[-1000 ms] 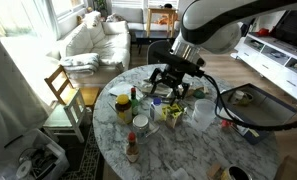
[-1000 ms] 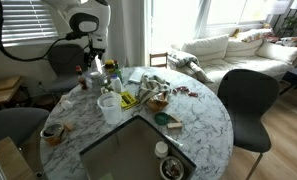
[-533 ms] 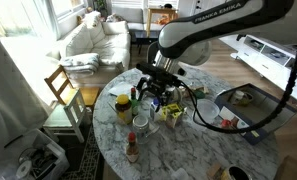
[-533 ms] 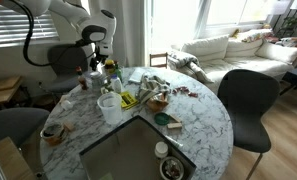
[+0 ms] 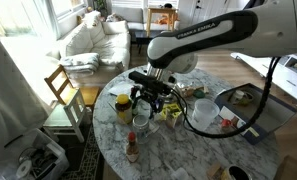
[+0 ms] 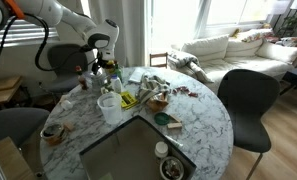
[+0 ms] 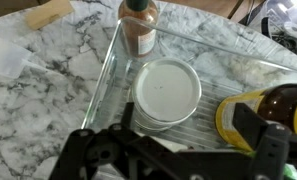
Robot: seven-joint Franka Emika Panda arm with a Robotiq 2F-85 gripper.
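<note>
While I hang over the round marble desk [image 5: 193,150], my end effector [image 5: 148,100] has its jaws spread as wide as they go, and there is nothing between them. It touches no object.

In the wrist view my end effector [image 7: 178,160] comes in from 6 o'clock, with one dark finger [image 7: 88,155] at the lower left and the other at the lower right. The white-lidded jar [image 7: 166,93] is just beyond them, toward 12 o'clock and nearly centred between the two fingers. It stands upright inside a clear glass tray [image 7: 223,72], and I look straight down on its round lid.

From this jar, a hot sauce bottle [image 7: 140,25] with red-orange liquid stands at 12 o'clock, upright, just beyond the far end of the same tray. At 3 o'clock, just beside the jar, is a yellow and dark brown container [image 7: 268,108]; I cannot tell if it is one object or two. At 10 o'clock, outside the tray, a wooden block [image 7: 50,13] lies on the marble.

In an exterior view the white-lidded jar [image 5: 140,122] is directly below my fingers, with a yellow jar [image 5: 122,108] near it and the hot sauce bottle [image 5: 133,148] closer to the desk edge.
</note>
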